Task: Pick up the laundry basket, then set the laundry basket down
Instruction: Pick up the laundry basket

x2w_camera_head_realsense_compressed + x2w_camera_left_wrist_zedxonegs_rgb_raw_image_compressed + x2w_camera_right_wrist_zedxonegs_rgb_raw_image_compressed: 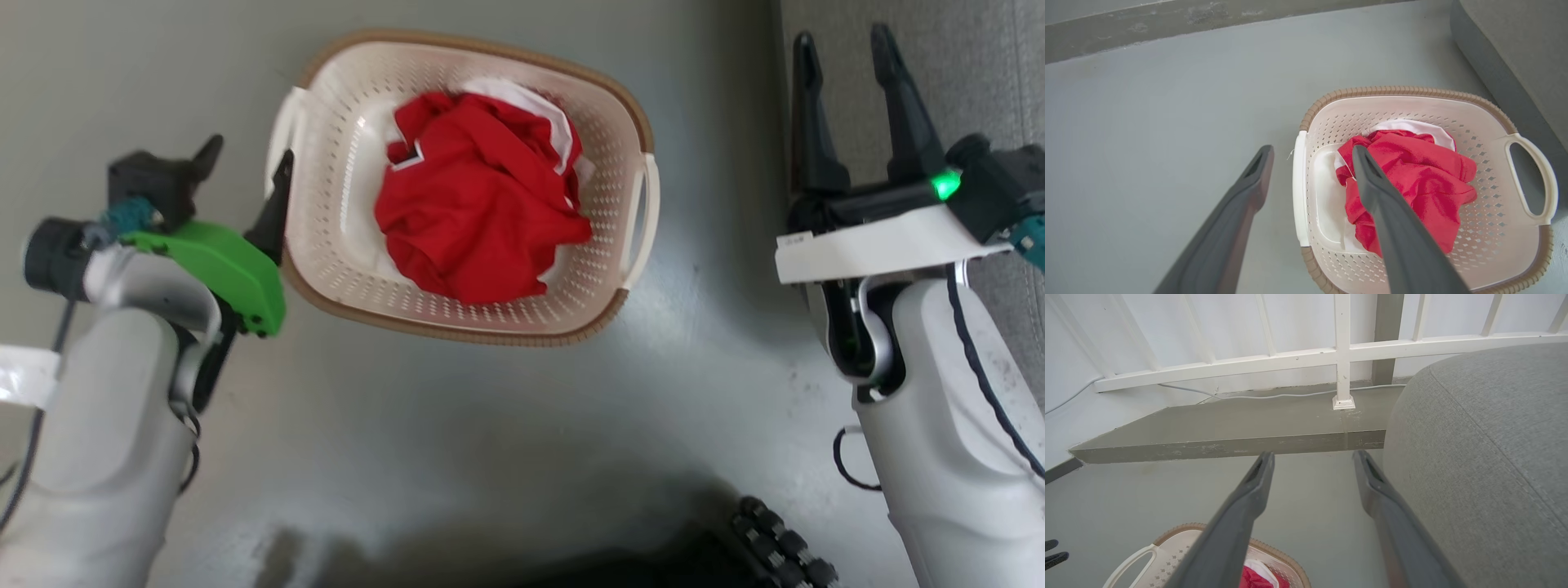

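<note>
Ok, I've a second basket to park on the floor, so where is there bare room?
Bare floor lies between the two arms, nearer the robot than the laundry basket, and beyond the left gripper toward the step. Crowded: the narrow strip between basket and grey sofa, near the right gripper.

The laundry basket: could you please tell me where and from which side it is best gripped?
Probably by its two white side handles, the left handle and the right handle, each approached from its own outer side. The laundry basket is wide, with a red garment loose inside, so one-sided lifting would likely tilt it. The open left end effector straddles its handle.
</note>
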